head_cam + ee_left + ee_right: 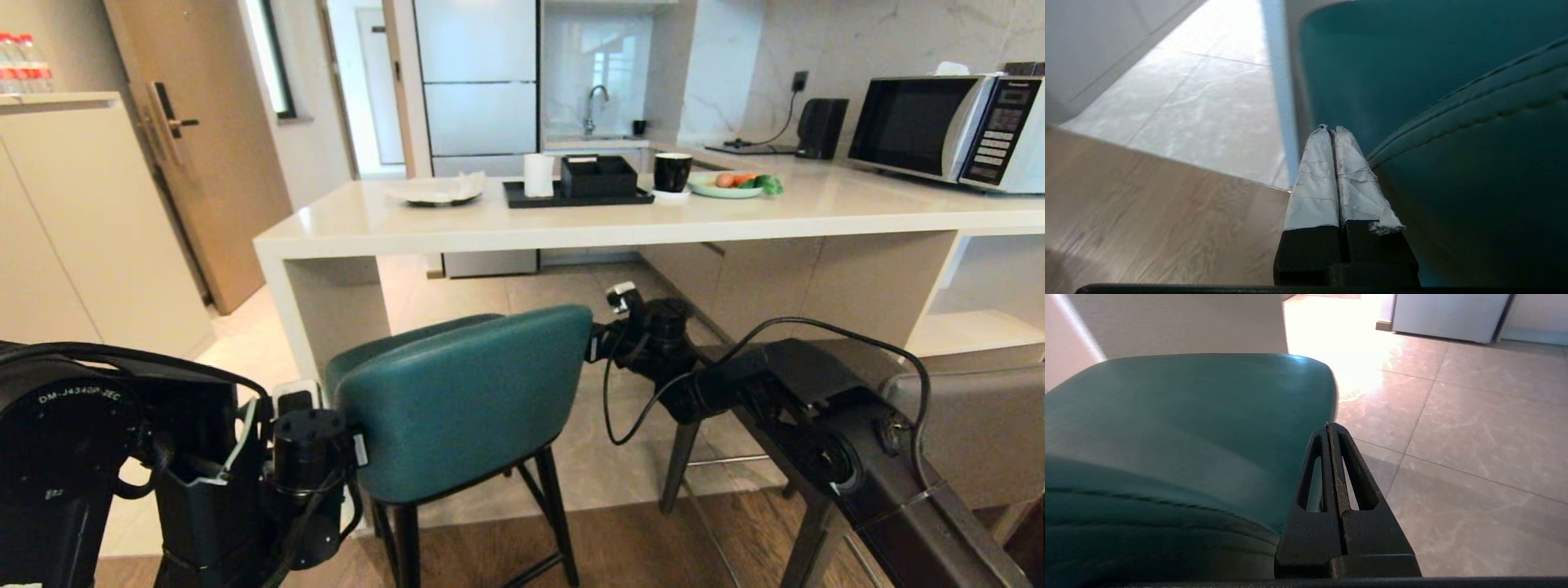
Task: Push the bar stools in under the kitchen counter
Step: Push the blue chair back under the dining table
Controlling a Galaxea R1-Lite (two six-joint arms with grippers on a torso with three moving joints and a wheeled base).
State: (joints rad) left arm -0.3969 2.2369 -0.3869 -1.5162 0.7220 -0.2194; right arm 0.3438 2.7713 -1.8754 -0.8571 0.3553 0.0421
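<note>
both end effectors, left (1331, 130) and right (1329, 426), are closed, flanking the teal stool (465, 392) (nothing gripped). advise an even, level push from both sides toward the worktop (571, 224).

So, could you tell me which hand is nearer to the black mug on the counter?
Right. The right hand sits at the teal stool's right side, below the black mug; the left hand is at the stool's left side, farther away.

Left arm's round black motor housing (77, 408), at 8 o'clock: white lettering "DM-J4340P-2EC"
Silver microwave oven (951, 126) on the off-white counter, at 2 o'clock: brand "Panasonic" above its keypad, barely legible
</note>
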